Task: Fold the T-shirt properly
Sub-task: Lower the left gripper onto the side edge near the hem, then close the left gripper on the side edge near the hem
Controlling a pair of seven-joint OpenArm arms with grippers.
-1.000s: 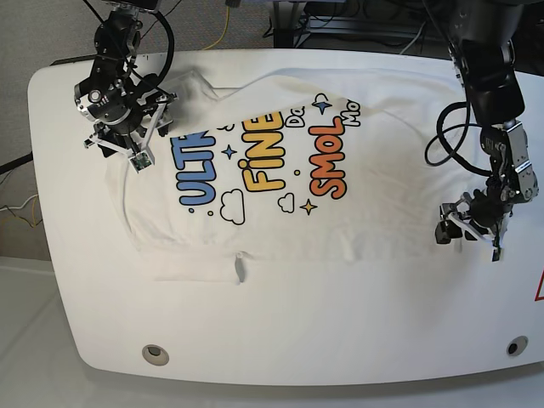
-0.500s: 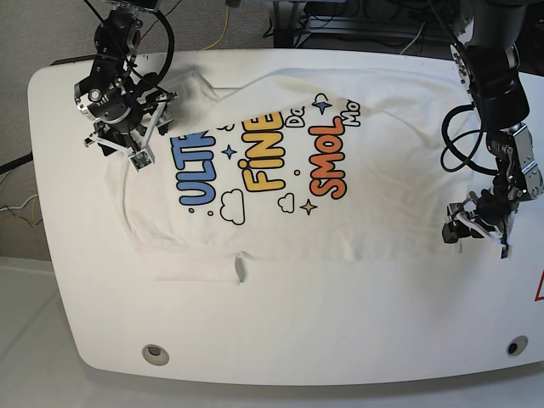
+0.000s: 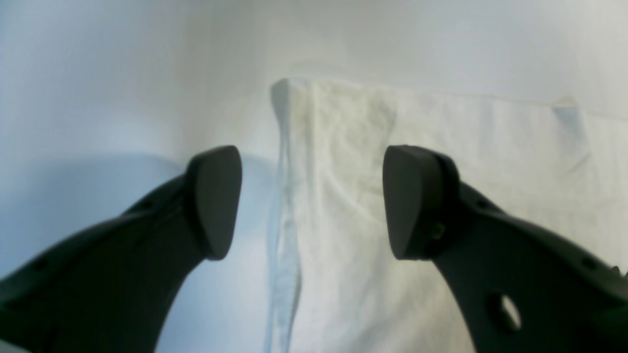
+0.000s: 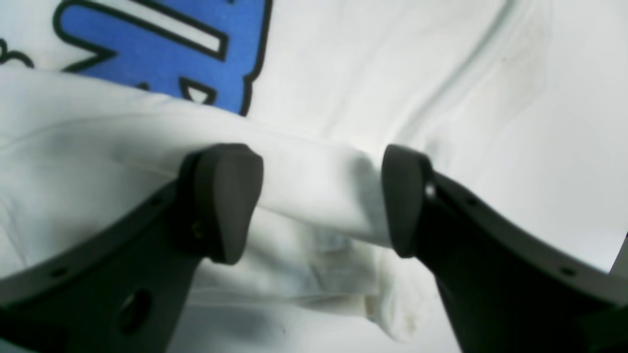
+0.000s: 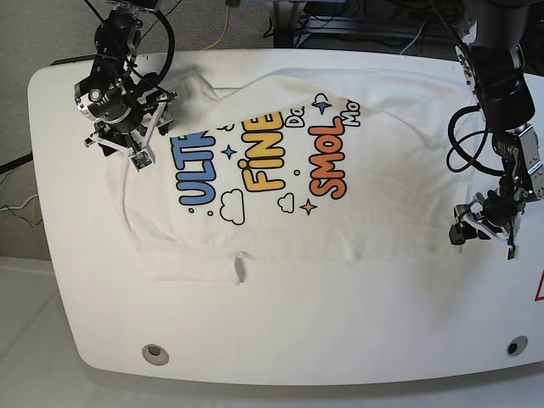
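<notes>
The white cotton T-shirt with the coloured print point(image 5: 280, 161) looked soft and limp; both the left claw point(image 3: 309, 206) and the right claw point(image 4: 321, 196) were wide open, holding nothing, with a cloth edge between their tips to pinch.

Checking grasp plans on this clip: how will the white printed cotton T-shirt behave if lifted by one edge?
The white printed cotton T-shirt lies wrinkled with ridged folds, so it will likely drape limply. Spread wide across the white table, it would probably drag rather than lift whole. The open left gripper straddles a thin edge, likely easy to pinch.
</notes>
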